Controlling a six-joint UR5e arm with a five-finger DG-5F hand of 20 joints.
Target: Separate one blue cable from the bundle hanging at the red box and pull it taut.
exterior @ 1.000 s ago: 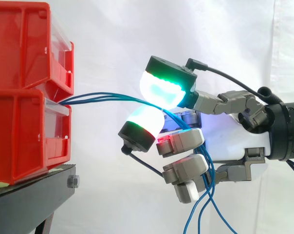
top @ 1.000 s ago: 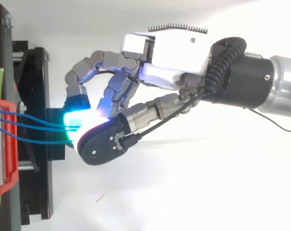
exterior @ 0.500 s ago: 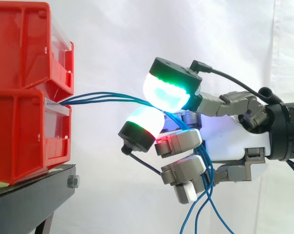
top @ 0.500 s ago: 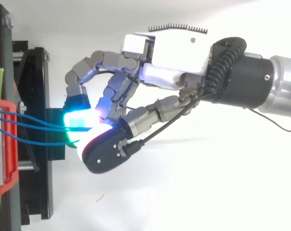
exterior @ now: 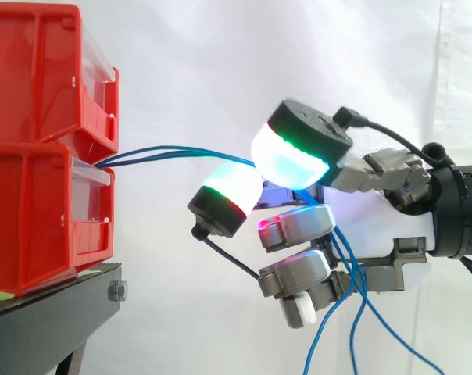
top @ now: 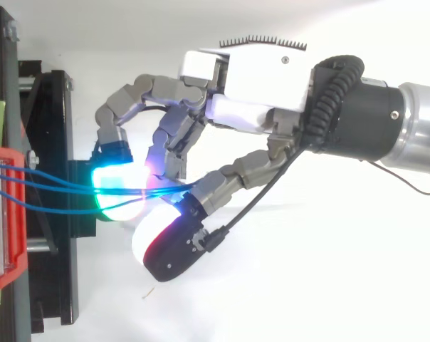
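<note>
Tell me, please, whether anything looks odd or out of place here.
Yes: the blue cables all run together from the lower red box through the robot hand's curled fingers; none stands apart, and they arc slackly rather than taut.

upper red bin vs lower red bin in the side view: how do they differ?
The upper red bin is stacked on the lower red bin; the lower red bin rests on the black stand. The blue cables come out at the lower red bin's front top edge, beneath the upper red bin; none leaves the upper red bin. Both are red, alike in shape.
</note>
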